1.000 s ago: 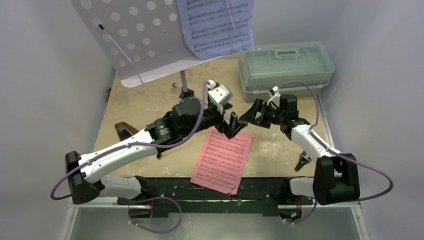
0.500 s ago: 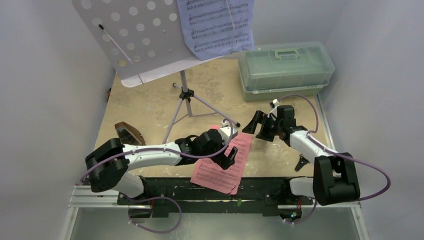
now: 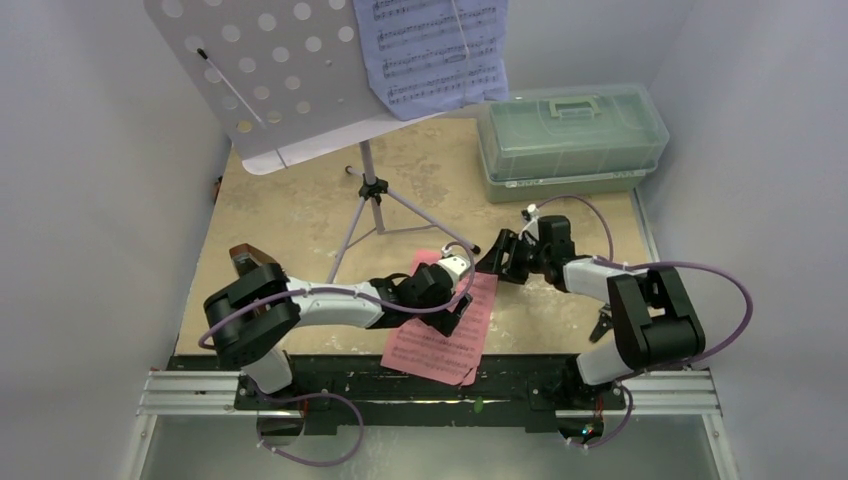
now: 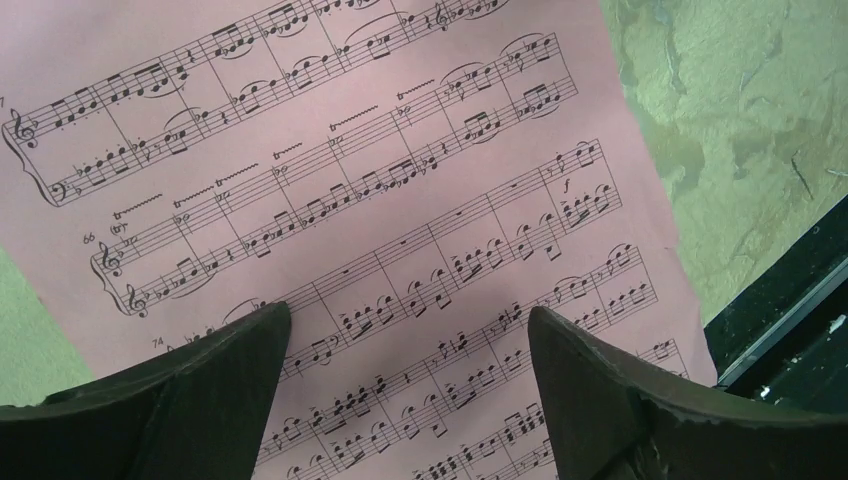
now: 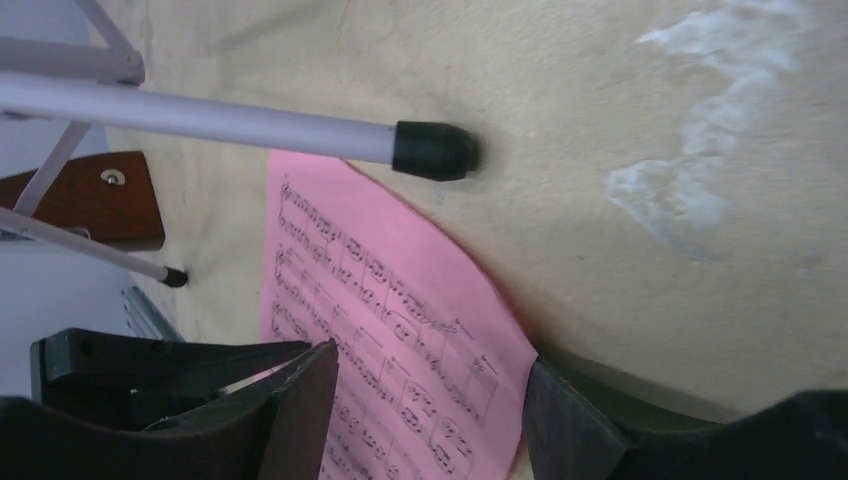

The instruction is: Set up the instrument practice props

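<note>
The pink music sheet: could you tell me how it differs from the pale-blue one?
The pink music sheet lies on the table; the pale-blue music sheet stands propped on the music stand. Pink sits near the front edge, pale-blue at the back. Both show printed notation.

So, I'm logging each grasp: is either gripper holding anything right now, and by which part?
Nothing is held. The left gripper hangs open above the pink music sheet; the right gripper straddles the sheet's far right corner, jaws apart, not pinching it.
</note>
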### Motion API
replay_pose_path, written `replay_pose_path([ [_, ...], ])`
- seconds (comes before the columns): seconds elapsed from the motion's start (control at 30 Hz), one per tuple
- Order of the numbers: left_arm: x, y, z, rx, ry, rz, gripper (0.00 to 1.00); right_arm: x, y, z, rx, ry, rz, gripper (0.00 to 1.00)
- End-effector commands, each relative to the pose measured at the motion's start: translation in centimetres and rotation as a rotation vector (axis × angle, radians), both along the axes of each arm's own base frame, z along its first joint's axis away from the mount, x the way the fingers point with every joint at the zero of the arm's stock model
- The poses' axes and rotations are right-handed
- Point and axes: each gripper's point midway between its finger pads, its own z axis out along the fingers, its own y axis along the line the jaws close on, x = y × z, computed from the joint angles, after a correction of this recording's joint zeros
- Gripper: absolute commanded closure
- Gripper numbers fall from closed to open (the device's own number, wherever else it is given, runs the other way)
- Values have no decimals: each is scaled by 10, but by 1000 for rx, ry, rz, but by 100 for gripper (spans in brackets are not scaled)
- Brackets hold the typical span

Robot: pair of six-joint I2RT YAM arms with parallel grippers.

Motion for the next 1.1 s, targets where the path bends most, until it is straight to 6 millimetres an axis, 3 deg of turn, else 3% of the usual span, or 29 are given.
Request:
replay_pose_path([
  [0.0, 7, 9, -17, 41, 23, 43, 13, -25, 27, -7, 56, 28, 108, 36],
  [0.17, 1, -9, -8, -74, 38, 6, 13, -33, 34, 6, 153, 5, 81, 46],
  [0.23, 2, -13, -2, -82, 37, -3, 15, -32, 35, 13, 170, -14, 81, 55],
  [0.33, 7, -17, 20, -120, -11, -21, 15, -26, 34, 26, 149, -77, 96, 80],
  [0.4, 15, -15, 47, -159, -76, 1, 16, -20, 33, 40, 118, -147, 132, 100],
  [0.5, 25, -5, 117, -323, -210, 75, 15, -8, 26, 84, 43, -351, 177, 100],
  [0.53, 26, -1, 144, -394, -254, 90, 13, -7, 24, 106, 27, -439, 188, 100],
  [0.57, 26, 4, 174, -471, -304, 99, 12, -11, 24, 139, 31, -565, 211, 100],
  [0.67, 26, 26, 246, -623, -439, 135, 11, -34, 25, 209, 43, -837, 295, 100],
  [0.77, 28, 53, 298, -705, -533, 213, 7, -67, 28, 255, 91, -998, 382, 100],
  [0.9, 25, 67, 332, -769, -587, 234, 4, -115, 36, 295, 231, -1099, 510, 100],
  [1.07, 11, 50, 345, -795, -596, 87, 2, -165, 42, 336, 393, -1136, 718, 100],
])
